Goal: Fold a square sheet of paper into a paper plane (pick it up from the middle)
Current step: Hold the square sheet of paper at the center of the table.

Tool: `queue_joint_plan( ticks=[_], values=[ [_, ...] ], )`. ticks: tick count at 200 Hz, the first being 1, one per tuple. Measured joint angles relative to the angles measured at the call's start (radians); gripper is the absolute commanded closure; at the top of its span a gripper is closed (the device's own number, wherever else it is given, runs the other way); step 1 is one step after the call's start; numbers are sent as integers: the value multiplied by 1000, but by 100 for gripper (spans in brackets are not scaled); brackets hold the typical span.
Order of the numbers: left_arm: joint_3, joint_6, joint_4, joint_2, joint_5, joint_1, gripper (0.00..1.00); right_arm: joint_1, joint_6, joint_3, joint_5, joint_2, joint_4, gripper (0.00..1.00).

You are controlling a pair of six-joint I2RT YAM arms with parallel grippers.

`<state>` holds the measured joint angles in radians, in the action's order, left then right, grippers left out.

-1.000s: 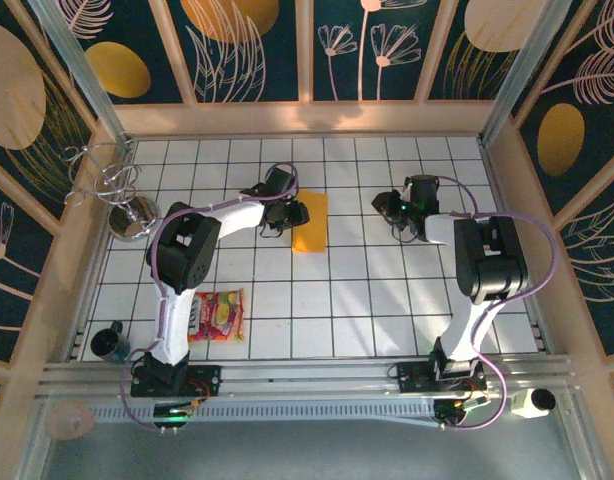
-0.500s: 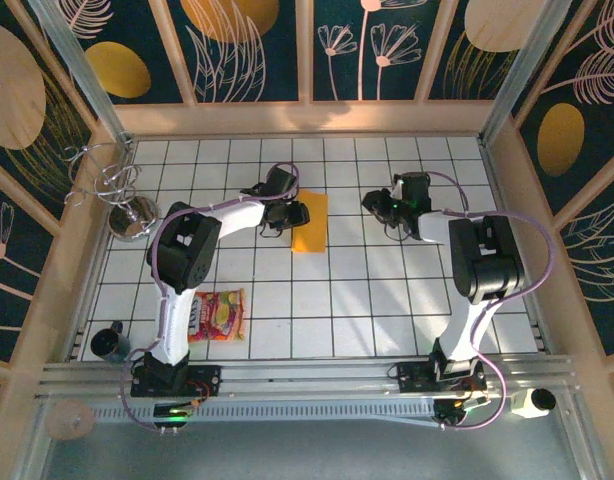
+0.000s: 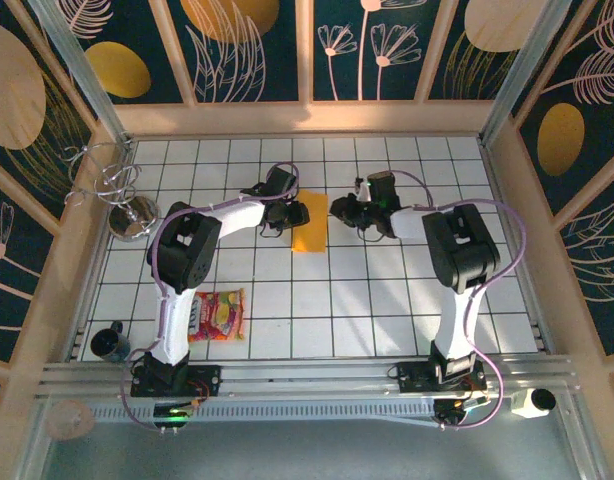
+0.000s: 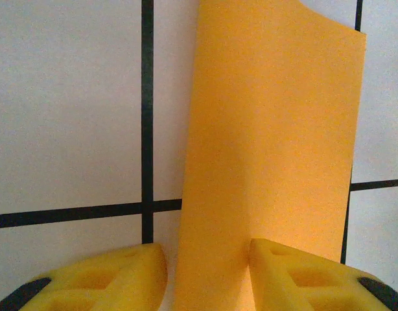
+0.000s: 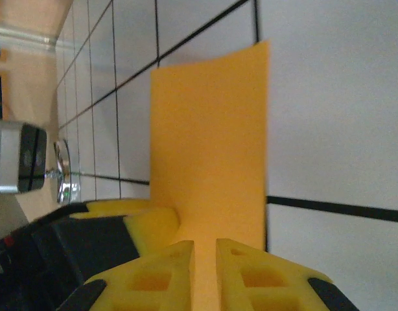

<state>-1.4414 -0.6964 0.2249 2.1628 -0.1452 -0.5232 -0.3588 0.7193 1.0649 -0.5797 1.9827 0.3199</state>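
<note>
Paper: square sheet of paper (image 3: 310, 223) on the surface (image 3: 387, 290), upper centre of overhead frame | Handling: looks light, floppy, easily creased; pinch edges gently | left end effector (image 4: 209, 253) open astride its edge | right end effector (image 5: 205, 249) nearly closed over its edge, cannot tell if gripping

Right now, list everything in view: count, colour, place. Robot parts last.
square sheet of thin paper: one, orange-yellow, far centre of the table, between the grippers
printed snack packet: one, red and yellow, near left, beside the left arm
wire stand on a round base: one, silver, far left edge
cup: one, dark, near-left corner
tiled table: one, white with black lines
left gripper: one, yellow fingers apart, at the sheet's left edge
right gripper: one, yellow fingers close together, at the sheet's right edge
</note>
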Motion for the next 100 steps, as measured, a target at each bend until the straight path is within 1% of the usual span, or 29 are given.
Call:
queue_joint_plan(
  ticks=[38,100],
  values=[
    [0,-3,0,0,0,0,58,-41,16,47,-31,55,-3,86],
    [2,-4,0,0,0,0,58,-43,0,115,-18,119,-102,88]
  ],
)
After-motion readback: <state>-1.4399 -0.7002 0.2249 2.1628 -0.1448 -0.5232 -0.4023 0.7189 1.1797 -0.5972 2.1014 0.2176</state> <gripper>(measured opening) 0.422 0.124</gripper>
